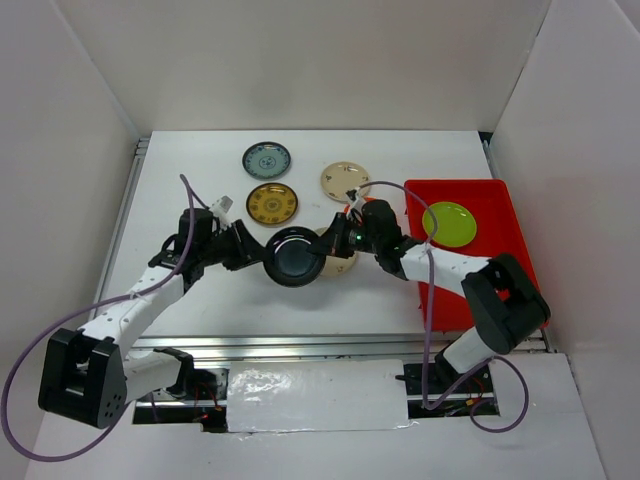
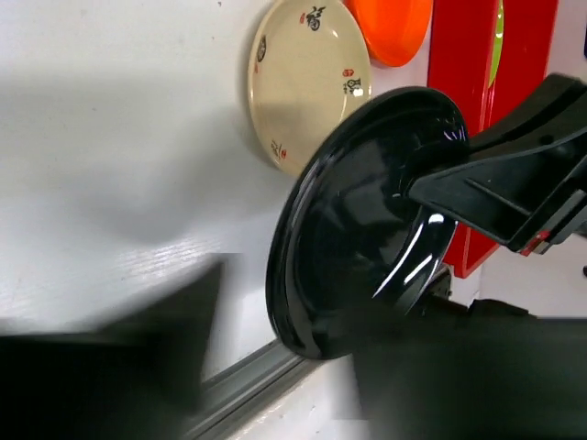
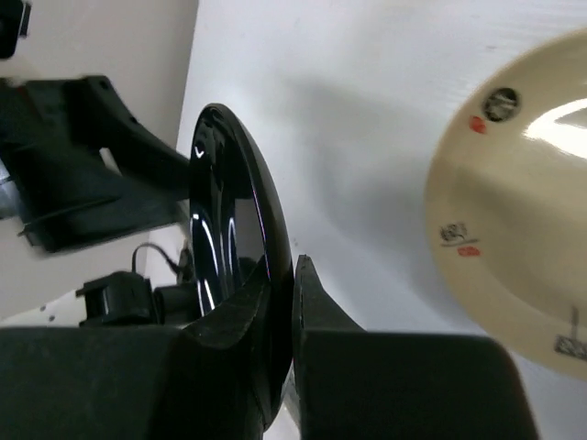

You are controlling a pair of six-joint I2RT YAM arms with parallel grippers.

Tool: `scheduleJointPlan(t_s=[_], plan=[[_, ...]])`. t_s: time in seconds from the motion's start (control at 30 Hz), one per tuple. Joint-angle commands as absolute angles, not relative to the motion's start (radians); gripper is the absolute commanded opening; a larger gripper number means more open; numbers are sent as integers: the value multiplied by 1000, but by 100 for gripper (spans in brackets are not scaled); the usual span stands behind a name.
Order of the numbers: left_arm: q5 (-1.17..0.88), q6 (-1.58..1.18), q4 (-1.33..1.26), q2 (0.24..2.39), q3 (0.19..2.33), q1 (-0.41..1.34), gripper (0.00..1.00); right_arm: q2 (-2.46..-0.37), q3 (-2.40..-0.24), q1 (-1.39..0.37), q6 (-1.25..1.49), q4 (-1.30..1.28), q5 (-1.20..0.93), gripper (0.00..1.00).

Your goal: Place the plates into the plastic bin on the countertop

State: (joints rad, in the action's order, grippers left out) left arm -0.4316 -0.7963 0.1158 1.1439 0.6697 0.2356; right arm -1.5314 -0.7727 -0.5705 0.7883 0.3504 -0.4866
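Black plate point(image 1: 295, 257) is up off the counter point(image 1: 320, 305), tilted face-up, mid-span between both arms; looks like a handover. Right gripper point(image 1: 335, 243) is pinched down on the rim, one finger on each face. Left gripper point(image 1: 247, 250) is at the opposite rim, but it is already opening and has released the plate. Red plastic bin point(image 1: 500, 200) sits at the right with only the lime green plate point(image 1: 448, 223) visible in it. To do this well: confirm the right pinch is deep enough, then open the left fully and back it straight out so it doesn't torque the plate. Glossy rim, likely slippery. Swing right at height, clear of the cream plate point(image 2: 307, 82) and orange plate point(image 2: 394, 27), level out over the bin, and set it down beside the green one.
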Motion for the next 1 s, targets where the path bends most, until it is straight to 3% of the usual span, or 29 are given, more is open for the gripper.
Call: scheduleJointPlan(t_s=[0.0, 0.03, 0.13, 0.3, 0.5, 0.8, 0.83, 0.87, 0.9, 0.93, 0.97], plan=[[-407, -842, 81, 1158, 701, 236, 90, -1438, -706, -520, 850, 385, -360, 0], [-361, -842, 107, 1157, 712, 236, 99, -1372, -692, -499, 871, 347, -300, 0], [-224, -842, 175, 1152, 747, 235, 99, -1232, -638, -356, 923, 258, -151, 0], [-209, -818, 161, 1160, 721, 235, 99, -1085, -658, -73, 899, 84, -51, 0], [-195, -785, 143, 1183, 673, 229, 99, -1240, -739, 263, 854, -5, 37, 0], [-181, -744, 182, 1233, 742, 213, 99, -1422, -808, 347, 864, 29, 52, 2], [-181, -745, 181, 1238, 742, 210, 99, -1428, -813, 347, 861, 26, 52, 14], [-189, -746, 176, 1249, 742, 203, 99, -1431, -816, 347, 861, 25, 42, 34], [-192, -747, 172, 1258, 752, 201, 99, -1424, -815, 344, 862, 20, 44, 66], [-195, -747, 172, 1268, 758, 199, 99, -1416, -815, 339, 858, 18, 49, 91], [-196, -746, 172, 1290, 764, 198, 99, -1387, -810, 333, 856, 9, 58, 93]])
